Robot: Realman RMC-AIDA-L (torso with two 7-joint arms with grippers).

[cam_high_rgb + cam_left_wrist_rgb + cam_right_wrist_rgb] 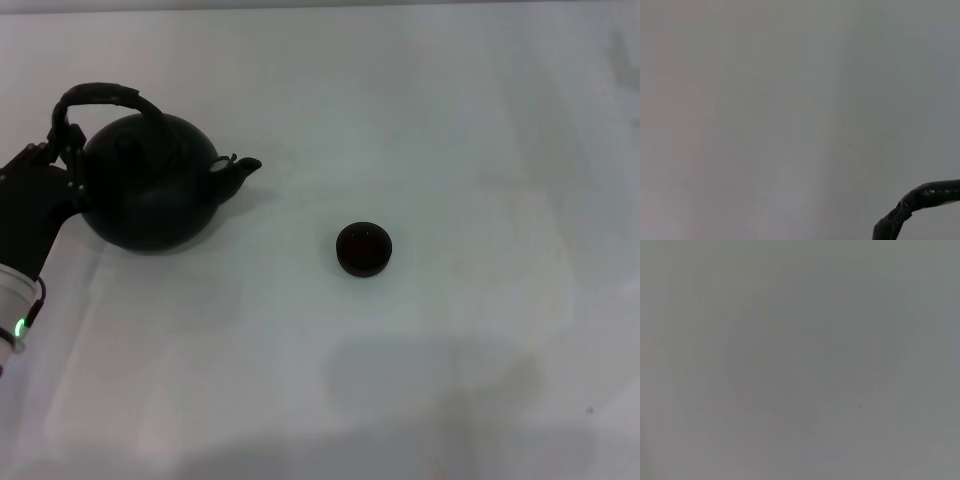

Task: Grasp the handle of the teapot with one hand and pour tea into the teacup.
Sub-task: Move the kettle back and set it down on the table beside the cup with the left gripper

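Note:
The black teapot (150,185) stands at the far left of the white table (450,120), its short spout (243,166) pointing right toward the teacup. Its dark arched handle (100,96) rises over the top. My left gripper (60,145) is right against the left end of that handle, beside the pot's body. A bent piece of the handle (912,202) crosses one corner of the left wrist view. The small dark teacup (363,248) sits alone near the table's middle, well to the right of the spout. My right gripper is out of view.
The right wrist view holds only bare pale surface. Apart from the pot, the cup and my left arm (25,240), I see nothing on the white table.

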